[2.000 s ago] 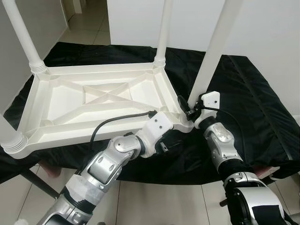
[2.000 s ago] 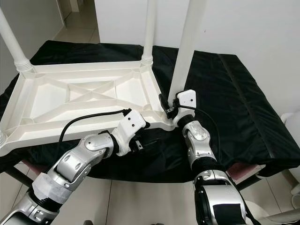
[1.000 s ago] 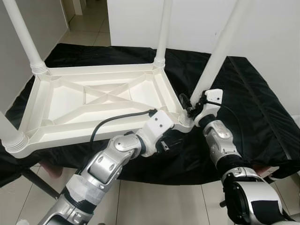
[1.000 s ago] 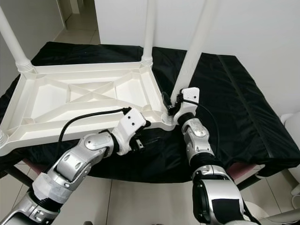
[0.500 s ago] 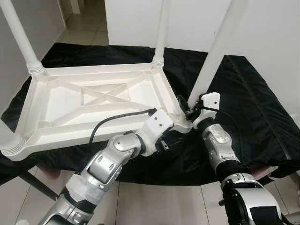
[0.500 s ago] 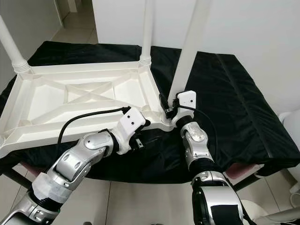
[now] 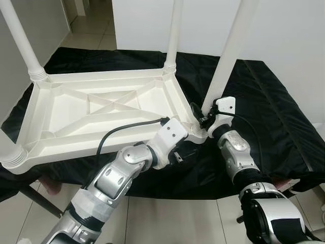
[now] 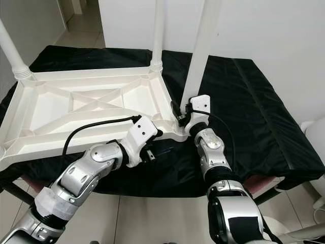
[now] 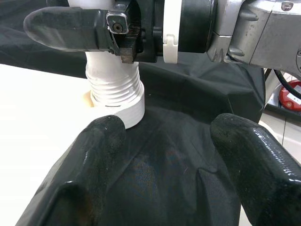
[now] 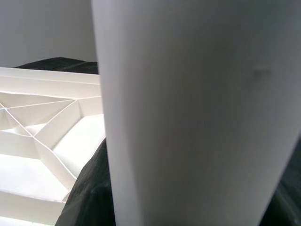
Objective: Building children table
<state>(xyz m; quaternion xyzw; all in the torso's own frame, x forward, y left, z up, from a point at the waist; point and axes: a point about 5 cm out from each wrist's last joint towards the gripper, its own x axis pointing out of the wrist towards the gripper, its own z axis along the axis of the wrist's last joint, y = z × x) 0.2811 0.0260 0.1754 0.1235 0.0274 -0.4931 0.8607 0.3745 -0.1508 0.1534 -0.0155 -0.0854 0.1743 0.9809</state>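
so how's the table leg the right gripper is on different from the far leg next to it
The near-right leg has the right gripper clamped around it just above its threaded base; the far-right leg stands free of both grippers. The near-right leg leans off to the right; the far-right leg stands close to straight. The near-right leg looks thicker, being closer to the camera. Both are plain white tubes rising from corner sockets of the upturned tabletop.

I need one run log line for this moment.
right gripper: shut on white plastic table leg | left gripper: open, beside corner | upturned white plastic tabletop: on black cloth
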